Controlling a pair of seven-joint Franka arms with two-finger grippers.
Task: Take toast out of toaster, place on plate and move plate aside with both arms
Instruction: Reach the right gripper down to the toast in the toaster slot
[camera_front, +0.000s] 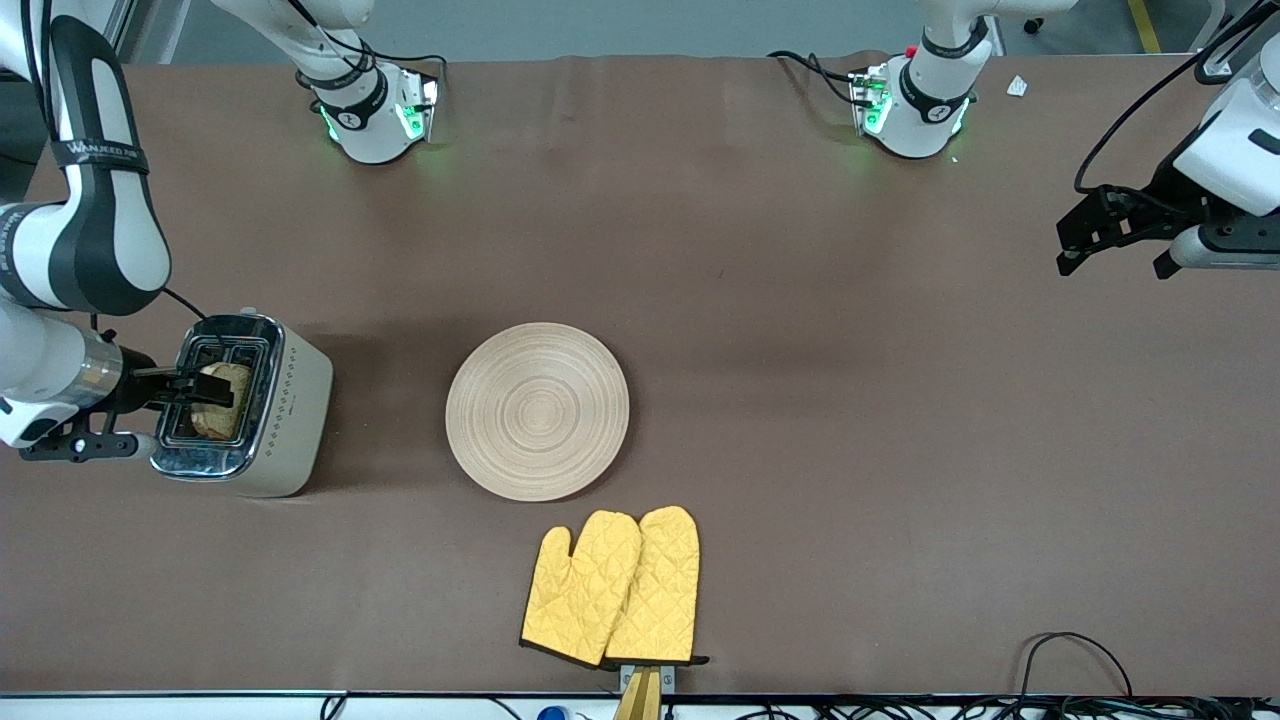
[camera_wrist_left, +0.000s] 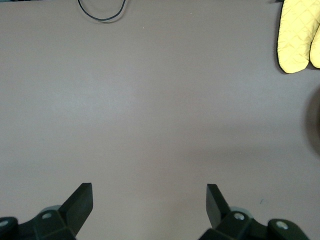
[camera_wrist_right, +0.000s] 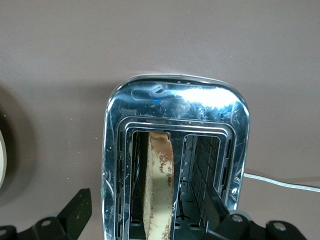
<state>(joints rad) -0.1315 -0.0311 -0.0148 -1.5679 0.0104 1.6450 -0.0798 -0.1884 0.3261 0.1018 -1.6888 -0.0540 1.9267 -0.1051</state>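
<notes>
The toast (camera_front: 226, 399) stands upright in one slot of a chrome and cream toaster (camera_front: 290, 420) near the right arm's end of the table. My right gripper (camera_front: 190, 390) hovers just over the toaster, open. In the right wrist view the toast (camera_wrist_right: 160, 175) sits between the wide-spread fingers of this gripper (camera_wrist_right: 147, 212), untouched. The wooden plate (camera_front: 537, 410) lies flat mid-table beside the toaster. My left gripper (camera_front: 1112, 262) waits open and empty over bare table at the left arm's end; it also shows in the left wrist view (camera_wrist_left: 149, 202).
Two yellow oven mitts (camera_front: 615, 585) lie nearer the front camera than the plate and show in the left wrist view (camera_wrist_left: 297, 35). A black cable (camera_front: 1070, 650) loops at the table's front edge. The toaster's white cord (camera_wrist_right: 280, 182) trails off beside it.
</notes>
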